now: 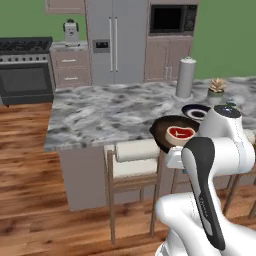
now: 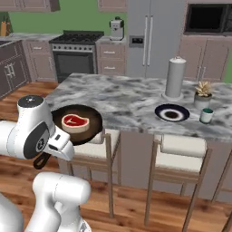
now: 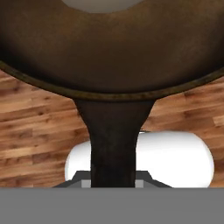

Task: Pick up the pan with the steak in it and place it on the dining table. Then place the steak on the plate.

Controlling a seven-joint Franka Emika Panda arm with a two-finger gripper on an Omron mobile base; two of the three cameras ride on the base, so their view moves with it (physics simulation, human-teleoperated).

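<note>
Presently the gripper (image 2: 53, 146) is clenched on the handle of the pan (image 2: 78, 121); the hand view looks straight along that dark handle to the inside of the bowl, with wooden floor below. The pan is carried in the air, roughly level, at the near edge of the dining table (image 2: 122, 97), partly above a cream-padded stool (image 2: 93, 147) and not yet resting on the surface. The steak (image 2: 74, 123) lies flat in the middle of the pan.

Handling, as a judgement: the skillet looks rigid and fairly heavy for its size, and held by its short handle the weight hangs well out from the grip, so it may tip or twist. The steak is loose, soft and probably slick; any tilt could slide it toward the shallow rim. The handle is the sensible hold for the pan; the steak would best be taken across its narrow width.

Farther along the surface sits the dark-rimmed plate (image 2: 172, 113), well apart from the pan, with a small green cup (image 2: 206, 116) just beside it, a potted succulent (image 2: 203, 94) and a paper towel roll (image 2: 175, 78) behind. Beyond stand the refrigerator (image 2: 152, 38) and stove (image 2: 74, 54).
</note>
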